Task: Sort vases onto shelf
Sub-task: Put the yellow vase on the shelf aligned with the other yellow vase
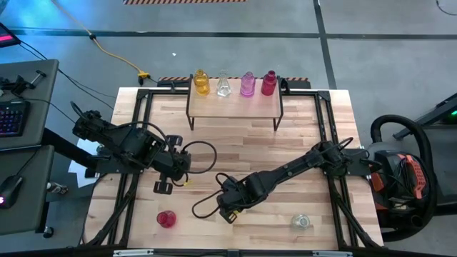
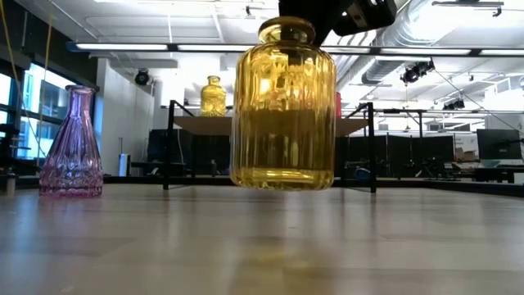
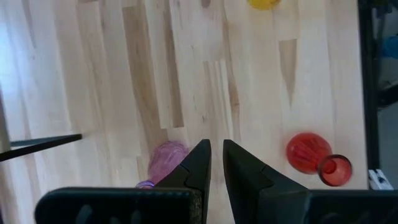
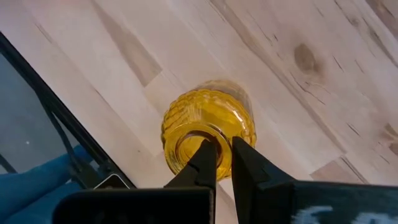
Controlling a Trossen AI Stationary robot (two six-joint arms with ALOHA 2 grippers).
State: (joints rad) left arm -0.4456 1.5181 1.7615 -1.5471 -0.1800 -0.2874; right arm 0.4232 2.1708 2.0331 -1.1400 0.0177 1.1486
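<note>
High view: small raised light-wood shelf on thin black legs (image 1: 234, 104) at the table's far edge, carrying four translucent glass vases in a row: yellow (image 1: 202, 83), clear (image 1: 223, 85), pink (image 1: 248, 84), red (image 1: 268, 83). Left gripper (image 1: 166, 178) over the tabletop's left-centre; right gripper (image 1: 228, 206) near the front centre. Red bulbous glass vase (image 1: 166, 218) standing near the front left; clear glass vase (image 1: 300, 222) near the front right. Low view: ribbed yellow translucent glass jar-shaped vase (image 2: 283, 111) held by its neck from above, base just clear of the tabletop; pink narrow-necked glass vase (image 2: 72, 146) upright at left; shelf behind. Left wrist view: left fingers (image 3: 196, 164) nearly pressed together, a narrow gap between them, pinching nothing; pink vase partly hidden beside them, red vase apart. Right wrist view: right fingers (image 4: 207, 160) pinching the yellow vase's rim, one inside the mouth, one outside.
</note>
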